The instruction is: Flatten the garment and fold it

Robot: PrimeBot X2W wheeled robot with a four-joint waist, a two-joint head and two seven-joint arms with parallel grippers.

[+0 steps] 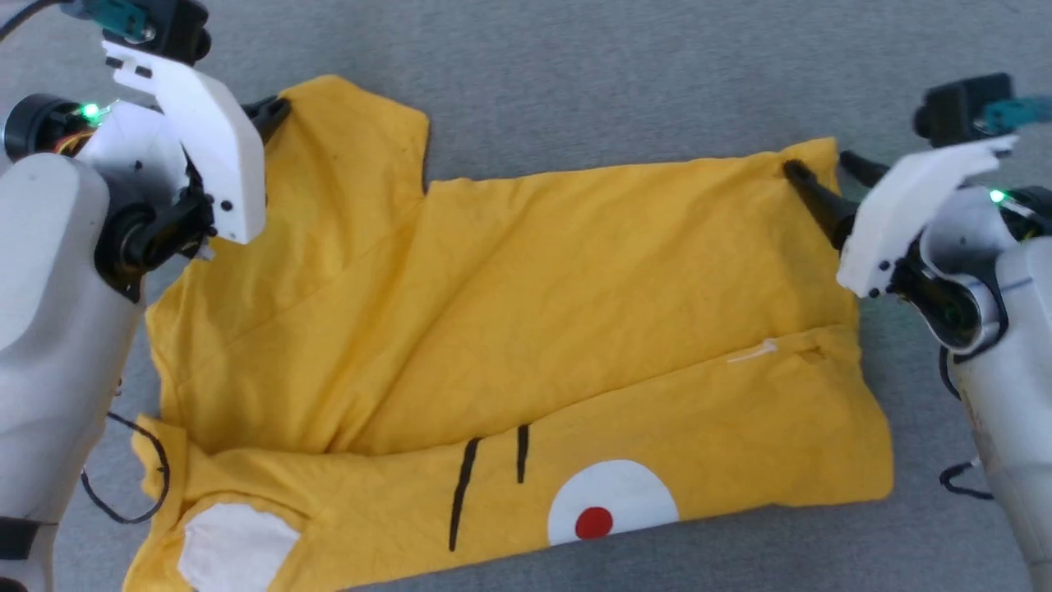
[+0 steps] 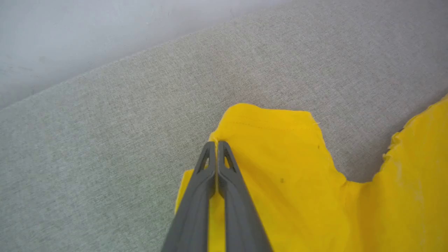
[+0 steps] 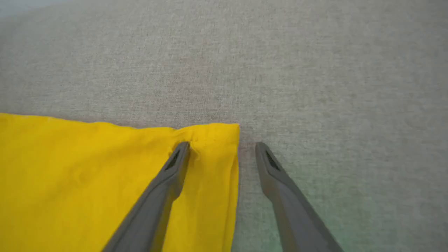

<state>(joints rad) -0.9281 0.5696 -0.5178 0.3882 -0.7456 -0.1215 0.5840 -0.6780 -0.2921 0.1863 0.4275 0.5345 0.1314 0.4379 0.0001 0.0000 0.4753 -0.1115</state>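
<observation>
The bright yellow cotton t-shirt [image 1: 493, 288] lies part-folded on the grey woven surface [image 1: 575, 82]. The left gripper [image 2: 217, 143] pinches its sleeve edge, fingers closed; the right gripper [image 3: 223, 146] straddles a hem corner, fingers apart. Grasping looks half done: next, the right must close on cloth.

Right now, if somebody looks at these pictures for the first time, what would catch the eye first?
First the bright yellow cotton t-shirt, spread across the grey woven surface, with a white circle with a red dot printed near the edge closest to the robot. Then the two grippers at its far corners: the left gripper shut on the sleeve hem, the right gripper open, one finger on the cloth and one on the bare surface.
</observation>
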